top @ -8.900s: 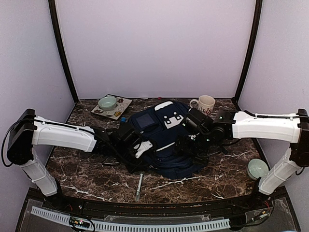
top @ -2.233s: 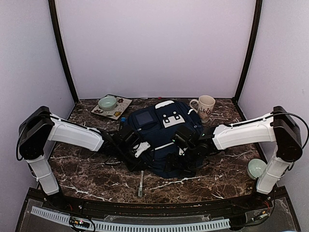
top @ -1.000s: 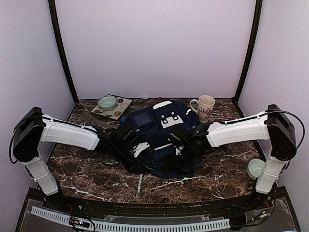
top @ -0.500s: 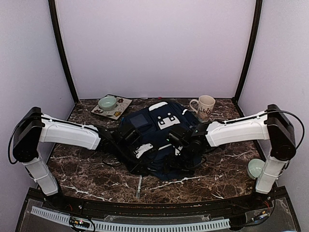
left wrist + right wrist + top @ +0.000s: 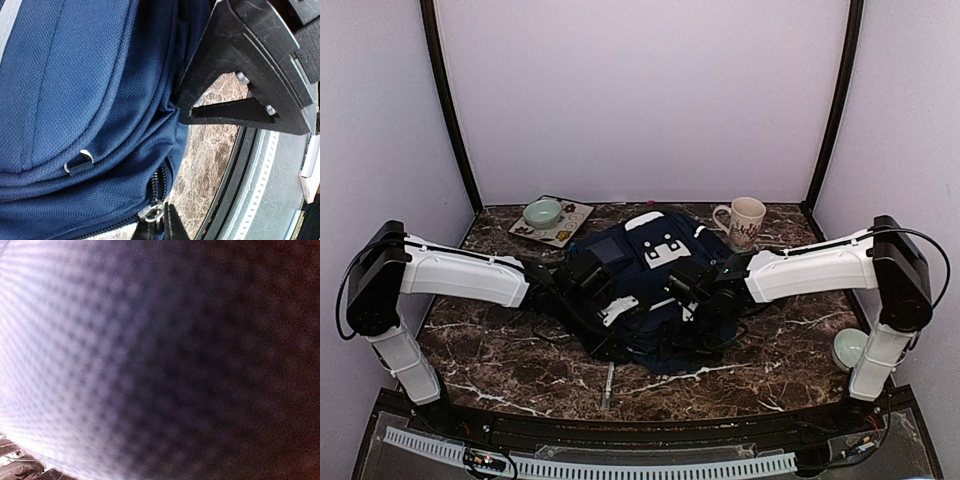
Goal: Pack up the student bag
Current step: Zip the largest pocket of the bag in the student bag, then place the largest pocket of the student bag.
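The navy student bag (image 5: 645,262) lies mid-table with its white dotted patch (image 5: 661,249) facing up. My left gripper (image 5: 611,318) is at the bag's near-left edge. In the left wrist view its dark fingertips (image 5: 161,227) are pinched on the silver zipper pull (image 5: 151,212) at the end of the zipper, beside blue fabric (image 5: 75,90). My right gripper (image 5: 705,315) is pressed into the bag's near-right side. The right wrist view shows only blurred woven fabric (image 5: 125,355), and its fingers are hidden.
A patterned tray (image 5: 572,226) with a green bowl (image 5: 542,212) sits at the back left. A white mug (image 5: 745,221) stands behind the bag. Another green bowl (image 5: 850,350) sits by the right arm's base. A thin grey tool (image 5: 608,385) lies near the front edge.
The bag has bunched up and its top with the white patch has shifted a little left. The right gripper has pushed further in against the bag. The left gripper has stayed at the zipper.
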